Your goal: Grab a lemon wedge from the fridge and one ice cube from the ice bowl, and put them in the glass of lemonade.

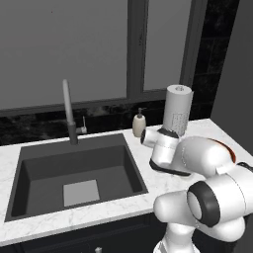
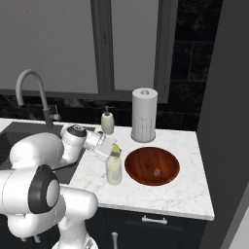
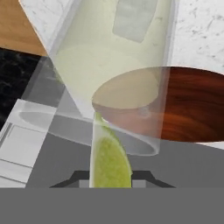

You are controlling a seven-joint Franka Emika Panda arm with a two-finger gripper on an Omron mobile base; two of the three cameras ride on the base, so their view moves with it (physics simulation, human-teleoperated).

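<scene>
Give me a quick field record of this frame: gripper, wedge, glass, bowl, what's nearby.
gripper: shut on the lemon wedge, right above the glass rim
lemon wedge: yellow-green, pinched between the fingertips, not yet in the drink
glass of lemonade: upright on the counter, just left of the bowl, pale liquid inside
ice bowl: reddish-brown, one cube visible in it
ice cube: lying in the bowl
counter: white marble
nearby: paper-towel roll and soap bottle behind; sink to the left

No writing, label, brand or number can be read. The paper-towel roll [image 2: 144, 115] and the soap bottle [image 2: 107, 121] just beside it on the counter [image 2: 185, 192] look blank.
</scene>
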